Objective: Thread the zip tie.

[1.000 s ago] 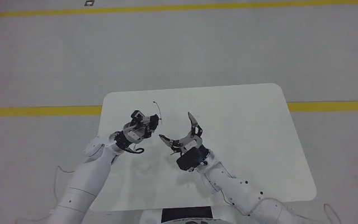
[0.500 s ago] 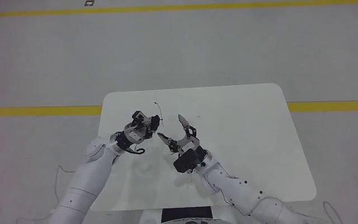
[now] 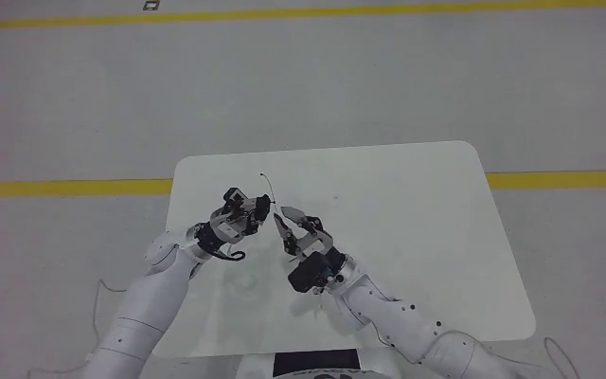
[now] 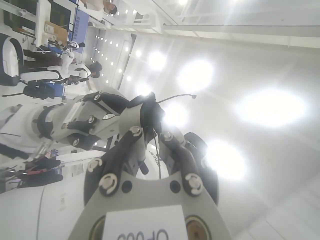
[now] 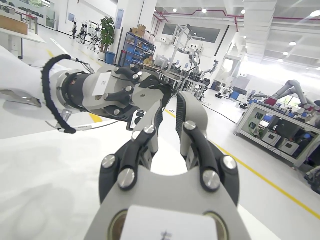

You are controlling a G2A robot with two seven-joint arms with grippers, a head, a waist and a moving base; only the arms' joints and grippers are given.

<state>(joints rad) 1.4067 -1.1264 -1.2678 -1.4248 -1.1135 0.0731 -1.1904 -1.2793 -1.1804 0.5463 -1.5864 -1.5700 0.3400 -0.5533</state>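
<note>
The zip tie (image 3: pixel 264 180) is a thin black strand held above the white table (image 3: pixel 417 189). My left gripper (image 3: pixel 258 205) is shut on it, and its free end curls up and away past the fingers. In the left wrist view the strand (image 4: pixel 175 97) runs from between my left gripper's fingers (image 4: pixel 152 126) and arches outward. My right gripper (image 3: pixel 277 215) meets the left one tip to tip, with its fingers drawn almost together on the strand. In the right wrist view, my right gripper (image 5: pixel 174 93) has its ribbed fingers converging right at the left gripper (image 5: pixel 150 83); the strand there is hidden.
Both grippers hang over the left-middle part of the table. A black cable loop (image 3: pixel 230 254) hangs under the left wrist. Yellow floor lines (image 3: pixel 85 188) run past the table's sides.
My right gripper moved left to the left gripper, and its wide-open fingers closed to a narrow gap. The left gripper and zip tie stayed nearly still.
</note>
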